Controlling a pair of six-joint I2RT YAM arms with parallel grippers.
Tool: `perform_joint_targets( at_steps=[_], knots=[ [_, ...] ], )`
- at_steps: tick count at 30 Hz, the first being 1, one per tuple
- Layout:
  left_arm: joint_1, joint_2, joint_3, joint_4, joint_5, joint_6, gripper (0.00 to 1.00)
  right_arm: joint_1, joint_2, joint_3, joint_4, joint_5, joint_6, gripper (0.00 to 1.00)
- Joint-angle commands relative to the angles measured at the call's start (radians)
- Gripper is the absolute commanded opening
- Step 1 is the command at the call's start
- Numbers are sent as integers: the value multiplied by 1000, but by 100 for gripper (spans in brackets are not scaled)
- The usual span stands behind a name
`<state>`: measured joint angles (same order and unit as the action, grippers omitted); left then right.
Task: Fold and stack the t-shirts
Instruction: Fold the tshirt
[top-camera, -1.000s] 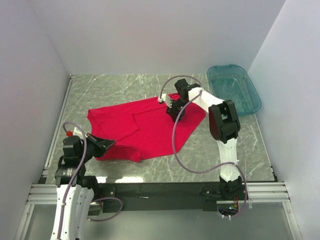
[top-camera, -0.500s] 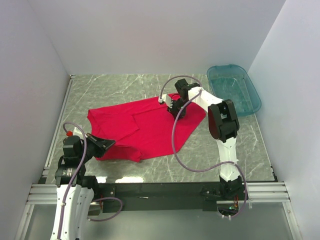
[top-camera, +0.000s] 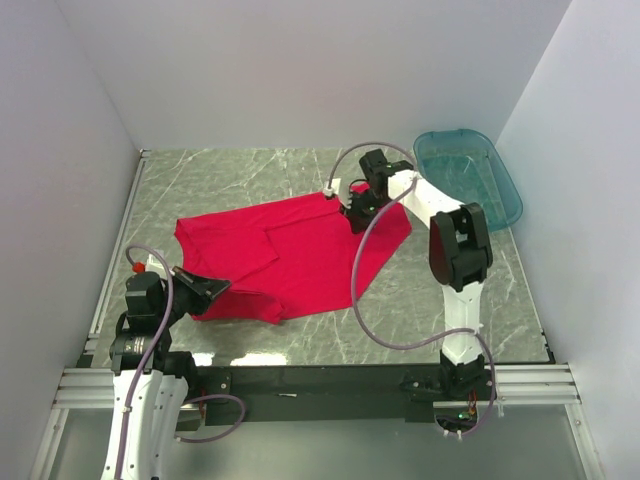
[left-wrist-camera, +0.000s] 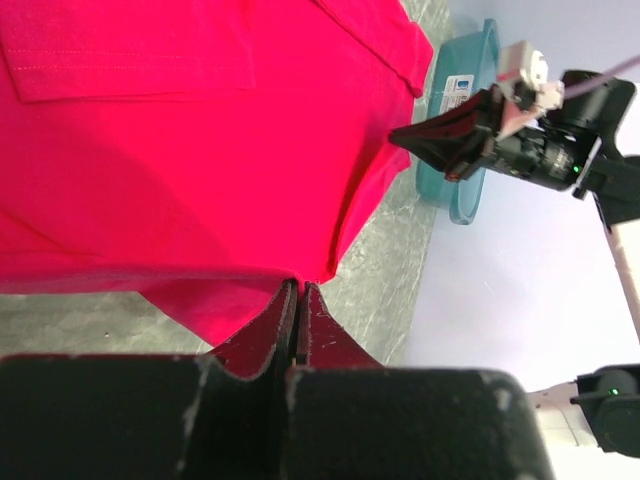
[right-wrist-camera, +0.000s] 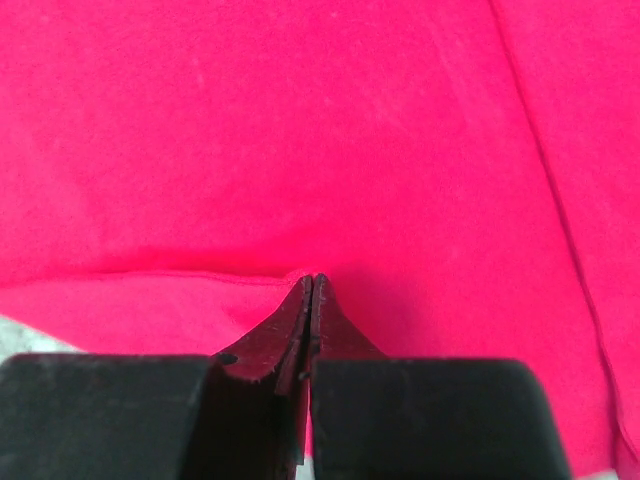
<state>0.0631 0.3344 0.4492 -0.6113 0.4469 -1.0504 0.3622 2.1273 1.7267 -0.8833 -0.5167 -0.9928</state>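
Observation:
A red t-shirt (top-camera: 300, 255) lies partly folded on the marble table, with a flap laid over its left part. My left gripper (top-camera: 216, 287) is at the shirt's near left corner, shut on its edge; the left wrist view shows the pinched hem at the fingertips (left-wrist-camera: 298, 286) and the shirt (left-wrist-camera: 180, 150) spread beyond. My right gripper (top-camera: 356, 217) is at the shirt's far right edge, shut on a fold of the cloth (right-wrist-camera: 300, 150), tips (right-wrist-camera: 312, 280) pinching a hem. It also shows in the left wrist view (left-wrist-camera: 405, 136).
A blue translucent bin (top-camera: 467, 178) stands at the back right of the table, also in the left wrist view (left-wrist-camera: 452, 190). Bare marble table (top-camera: 220, 175) lies behind the shirt and at the front right. White walls enclose three sides.
My right gripper has shut on the cloth and risen a little. The left gripper has not moved.

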Motion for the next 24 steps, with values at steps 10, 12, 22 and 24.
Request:
perform_joint_targets(
  at_steps=[10,12,22,24],
  knots=[
    [3,21,104,44,-120,24,1,-65,-320,-274,139,-94,59,0],
    [3,35,117,90,-135,12,1,-81,-372,-324,174,-121,86,0],
    [3,156,210,202,-212,-10,1,-152,-526,-464,333,-167,217,0],
    [3,160,227,199,-227,-2,1,-186,-535,-464,334,-175,226,0]
  ],
)
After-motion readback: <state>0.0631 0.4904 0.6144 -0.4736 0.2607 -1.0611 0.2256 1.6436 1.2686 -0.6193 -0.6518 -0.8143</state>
